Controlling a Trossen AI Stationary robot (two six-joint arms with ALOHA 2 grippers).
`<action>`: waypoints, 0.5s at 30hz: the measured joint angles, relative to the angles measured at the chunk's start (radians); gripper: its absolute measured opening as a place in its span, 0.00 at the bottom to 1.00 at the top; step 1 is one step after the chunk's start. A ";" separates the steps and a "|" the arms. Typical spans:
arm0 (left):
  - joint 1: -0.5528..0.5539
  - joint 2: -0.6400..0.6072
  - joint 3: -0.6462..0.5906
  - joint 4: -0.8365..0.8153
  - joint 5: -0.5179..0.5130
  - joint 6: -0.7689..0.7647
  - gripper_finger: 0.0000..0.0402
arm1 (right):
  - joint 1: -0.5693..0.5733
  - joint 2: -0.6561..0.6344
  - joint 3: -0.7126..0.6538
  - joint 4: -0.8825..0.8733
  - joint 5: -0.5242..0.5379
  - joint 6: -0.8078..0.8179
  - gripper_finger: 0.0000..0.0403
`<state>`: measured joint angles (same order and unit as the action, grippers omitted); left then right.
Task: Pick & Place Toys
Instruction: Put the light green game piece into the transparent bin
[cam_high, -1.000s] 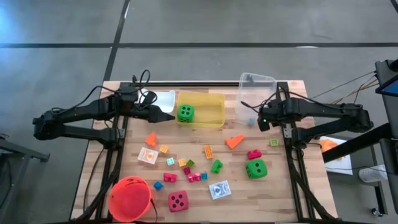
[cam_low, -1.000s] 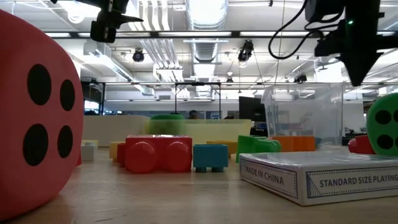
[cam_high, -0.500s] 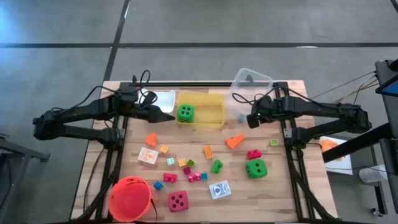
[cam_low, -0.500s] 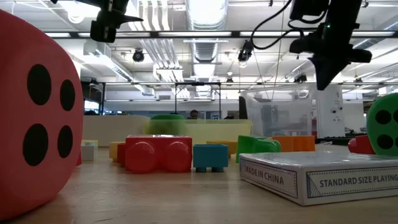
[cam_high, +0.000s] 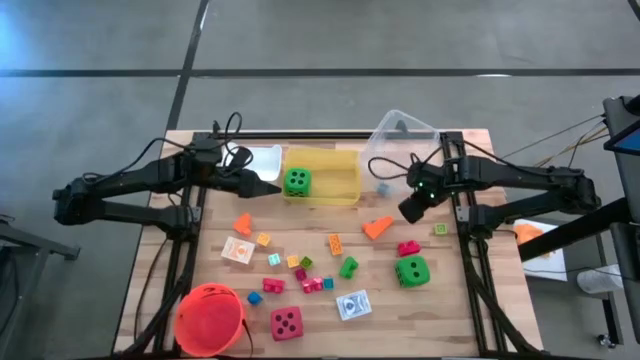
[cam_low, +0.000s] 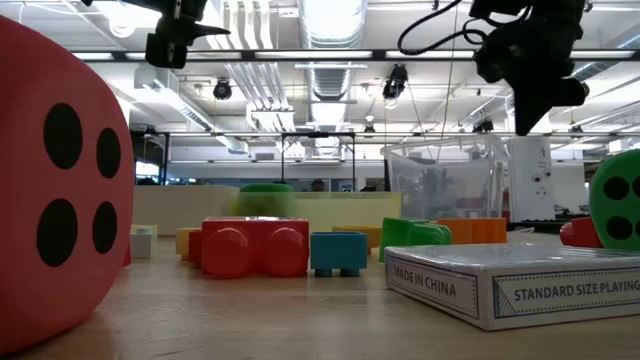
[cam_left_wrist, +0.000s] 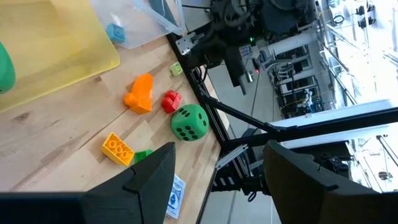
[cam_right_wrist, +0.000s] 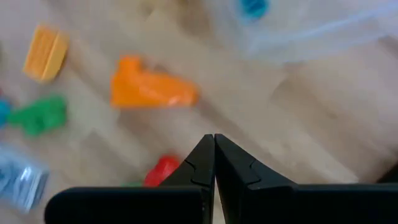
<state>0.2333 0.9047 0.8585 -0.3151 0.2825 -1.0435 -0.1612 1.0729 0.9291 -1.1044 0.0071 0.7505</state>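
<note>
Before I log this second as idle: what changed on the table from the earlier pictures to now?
The right gripper, shut and empty, swung from beside the clear bin toward the orange wedge. The clear bin shifted and turned a little toward the yellow bin. The left gripper kept its place beside the yellow bin, where the green die lies; the toys outside the bins did not move.

A green die (cam_high: 297, 181) with black dots sits in the translucent yellow bin (cam_high: 345, 186). A second green die (cam_high: 411, 271) and a pink-red die (cam_high: 286, 323) carry black dots too. The wedge (cam_high: 377, 227) is orange, the bucket (cam_high: 209, 317) orange-red, and the counter (cam_high: 455, 300) pale wood grain. The clear bin (cam_high: 403, 136) holds a small blue block (cam_high: 382, 189). A white card (cam_high: 353, 305) bears blue print.
</note>
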 joint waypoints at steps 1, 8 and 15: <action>0.000 0.000 0.000 0.000 0.000 0.000 0.58 | 0.016 0.001 0.000 -0.012 -0.012 -0.002 0.02; 0.000 0.000 0.000 -0.001 0.000 0.018 0.58 | 0.188 0.002 0.000 -0.116 -0.055 -0.018 0.02; 0.000 0.000 0.000 -0.001 0.000 0.027 0.58 | 0.319 0.003 -0.008 -0.095 -0.111 -0.032 0.12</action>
<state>0.2331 0.9047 0.8585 -0.3161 0.2821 -1.0170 0.1581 1.0763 0.9213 -1.1997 -0.1044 0.7189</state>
